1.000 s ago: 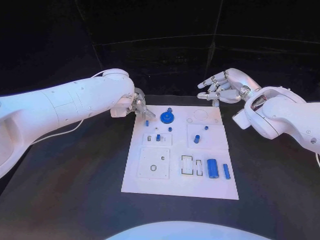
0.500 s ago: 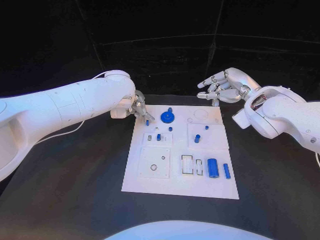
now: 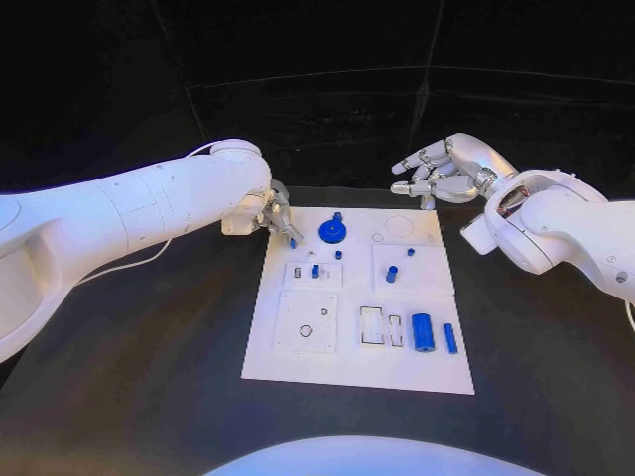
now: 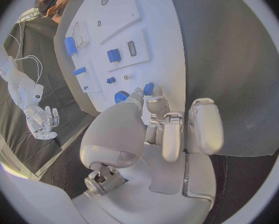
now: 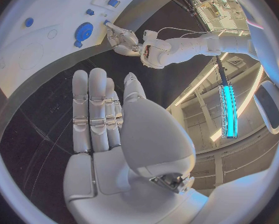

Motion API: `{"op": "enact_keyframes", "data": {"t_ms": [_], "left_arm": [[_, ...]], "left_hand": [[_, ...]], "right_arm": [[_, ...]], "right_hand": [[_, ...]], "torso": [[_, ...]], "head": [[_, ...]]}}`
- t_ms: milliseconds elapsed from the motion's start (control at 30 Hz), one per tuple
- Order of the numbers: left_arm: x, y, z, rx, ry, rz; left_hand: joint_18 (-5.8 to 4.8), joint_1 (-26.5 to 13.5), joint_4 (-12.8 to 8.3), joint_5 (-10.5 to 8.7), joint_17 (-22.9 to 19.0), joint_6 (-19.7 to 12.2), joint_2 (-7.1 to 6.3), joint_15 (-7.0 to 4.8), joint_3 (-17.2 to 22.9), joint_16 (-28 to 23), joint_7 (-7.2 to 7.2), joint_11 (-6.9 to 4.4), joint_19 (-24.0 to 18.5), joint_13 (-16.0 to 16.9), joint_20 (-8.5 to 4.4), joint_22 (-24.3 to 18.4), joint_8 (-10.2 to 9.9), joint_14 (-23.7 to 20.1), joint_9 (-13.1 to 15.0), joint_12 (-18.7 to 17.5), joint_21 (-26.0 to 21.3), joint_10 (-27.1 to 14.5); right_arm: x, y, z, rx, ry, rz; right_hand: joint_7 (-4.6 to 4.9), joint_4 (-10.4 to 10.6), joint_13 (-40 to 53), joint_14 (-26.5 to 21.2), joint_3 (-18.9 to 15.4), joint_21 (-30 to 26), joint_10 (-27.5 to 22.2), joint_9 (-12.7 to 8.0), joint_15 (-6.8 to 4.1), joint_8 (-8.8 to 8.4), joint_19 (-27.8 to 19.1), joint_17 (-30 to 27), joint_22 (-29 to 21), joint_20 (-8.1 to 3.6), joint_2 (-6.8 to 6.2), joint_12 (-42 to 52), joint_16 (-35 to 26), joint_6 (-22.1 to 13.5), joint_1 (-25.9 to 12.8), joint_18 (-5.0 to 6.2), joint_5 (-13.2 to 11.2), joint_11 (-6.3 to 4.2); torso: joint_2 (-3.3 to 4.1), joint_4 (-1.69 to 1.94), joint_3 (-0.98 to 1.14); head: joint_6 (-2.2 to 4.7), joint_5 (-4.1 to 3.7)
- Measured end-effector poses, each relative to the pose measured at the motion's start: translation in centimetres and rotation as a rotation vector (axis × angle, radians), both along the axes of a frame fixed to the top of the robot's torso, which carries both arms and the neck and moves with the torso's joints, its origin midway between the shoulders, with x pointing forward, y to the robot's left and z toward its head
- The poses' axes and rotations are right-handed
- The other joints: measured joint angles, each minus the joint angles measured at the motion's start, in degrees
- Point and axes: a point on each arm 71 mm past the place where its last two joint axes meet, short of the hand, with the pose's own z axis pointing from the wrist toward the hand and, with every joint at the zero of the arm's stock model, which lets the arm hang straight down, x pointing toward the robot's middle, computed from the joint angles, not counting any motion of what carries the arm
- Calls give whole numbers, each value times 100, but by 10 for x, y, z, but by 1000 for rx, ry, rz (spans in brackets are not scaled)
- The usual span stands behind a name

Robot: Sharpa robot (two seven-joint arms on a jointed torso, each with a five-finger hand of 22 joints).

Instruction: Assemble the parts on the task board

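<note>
While the white task board (image 3: 358, 372) lies flat, small blue parts (image 3: 422, 333) are scattered on it. A small blue peg (image 4: 148, 88) stands below the left hand (image 3: 272, 216) at the far left corner. The right hand (image 3: 440, 171) is held empty, fingers apart, beyond the far edge.

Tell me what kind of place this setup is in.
Probably a robotics lab or demo booth: a black table against dark backing, a white task board with small blue parts, and ceiling strip lights beyond.

Left hand (image 3: 272, 214) is shut (fingertips together); right hand (image 3: 440, 173) hovers spread.
</note>
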Motion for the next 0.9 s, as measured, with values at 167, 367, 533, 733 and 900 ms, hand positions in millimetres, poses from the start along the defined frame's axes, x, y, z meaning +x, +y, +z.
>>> {"op": "enact_keyframes", "data": {"t_ms": [167, 367, 533, 733, 900], "left_arm": [[0, -1, -1, 1, 2, 0], [0, -2, -2, 0, 2, 0], [1, -2, -2, -1, -1, 2], [1, -1, -1, -8, -10, 5], [1, 3, 0, -25, -20, 16]], "left_hand": [[0, 28, -25, 0, 0, 0, 28, 0, 6, 0, 0, 0, 0, -5, 0, 0, 0, 0, -7, 0, 0, 0], [0, 53, -32, 0, 0, 0, 53, 0, 0, 0, 0, 0, 0, -5, 0, 4, 0, 0, -26, 0, 0, 0], [0, 357, -253, 4, 0, 12, 309, 0, 221, 0, -13, 0, 0, -11, 0, 13, 0, 0, -86, 0, 0, 0], [0, 915, -666, 42, 0, -67, 344, -12, 1013, 0, -39, -25, 0, -71, 0, 18, -69, 12, -209, -29, 0, -56], [0, 341, -634, 43, 0, -51, -83, -12, 2289, 0, -5, 23, 0, -180, 0, 34, 152, 11, -250, -88, 0, -21]], "right_arm": [[0, 0, 0, 0, 0, 1], [0, 0, 0, 0, 1, 1], [0, 0, 0, 0, 1, 2], [0, 0, 0, -1, 2, 3], [0, 0, 0, -2, 4, 3]], "right_hand": [[0, 0, -5, 0, 0, 0, 0, 0, 0, 0, 14, 0, 0, -15, 0, 0, 0, 0, 0, 0, 22, 0], [0, 0, -5, 0, 0, 0, 0, 0, 0, 0, 21, 5, 0, -21, 0, 0, 0, 0, 0, 0, 22, 0], [0, 0, -5, 0, 0, 0, 0, 0, 0, 0, 21, 4, -4, -21, 0, 0, 0, 0, 0, 0, 22, 0], [0, 0, -5, 0, 0, 0, 0, 0, 0, 0, 21, 12, -4, -21, 0, 0, -26, 0, 0, 0, 51, 0], [0, 0, -4, 22, 0, 0, 0, 0, -22, 0, 21, 11, -9, -21, 0, 0, -27, 0, 0, 0, 51, 0]], "torso": [[0, -2, 0], [0, -2, 1], [0, -2, 2], [0, -3, 2], [-3, -2, 2]], "head": [[-14, 1], [-24, 1], [-29, 0], [-30, 0], [-34, -3]]}}
